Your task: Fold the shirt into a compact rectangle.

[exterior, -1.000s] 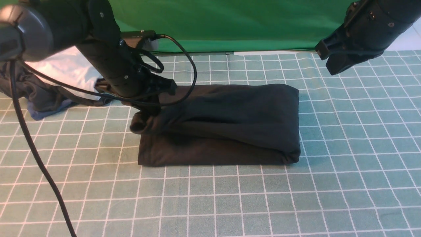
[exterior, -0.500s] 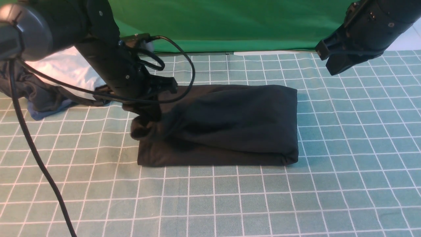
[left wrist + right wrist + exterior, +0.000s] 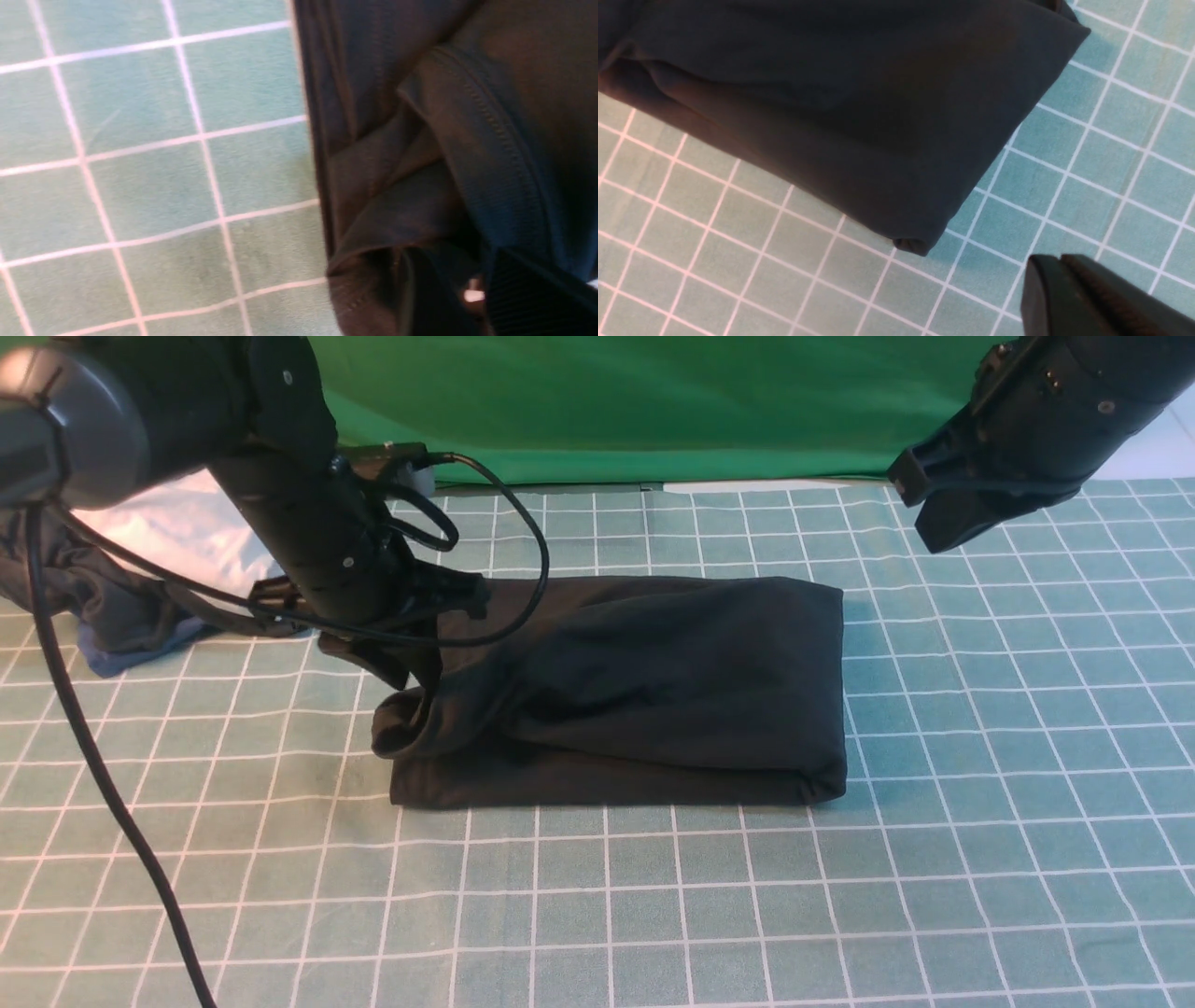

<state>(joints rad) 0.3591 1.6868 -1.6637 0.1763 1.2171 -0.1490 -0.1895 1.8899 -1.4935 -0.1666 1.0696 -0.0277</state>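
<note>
Hovering left tool (image 3: 414, 674) released at shirt (image 3: 653, 681) corner; right tool (image 3: 936, 534) clenched, raised.

The shirt (image 3: 653, 681) lies centred on the mat (image 3: 653, 896), a garment heap (image 3: 117, 607) behind-left (at the edge).

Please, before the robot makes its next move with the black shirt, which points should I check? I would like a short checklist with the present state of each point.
1. Left gripper free of the shirt: cannot tell. The jaws stand apart, but a hem lies between them in the left wrist view.
2. Right gripper out of the way: ok. It is shut and hangs beyond the shirt's far right corner.
3. Rectangle neat: not ok. The left end is bunched into a roll.
4. Layers aligned: not ok. The bottom layer sticks out along the near edge.
5. Left arm's cable clear of the cloth: cannot tell.
</note>
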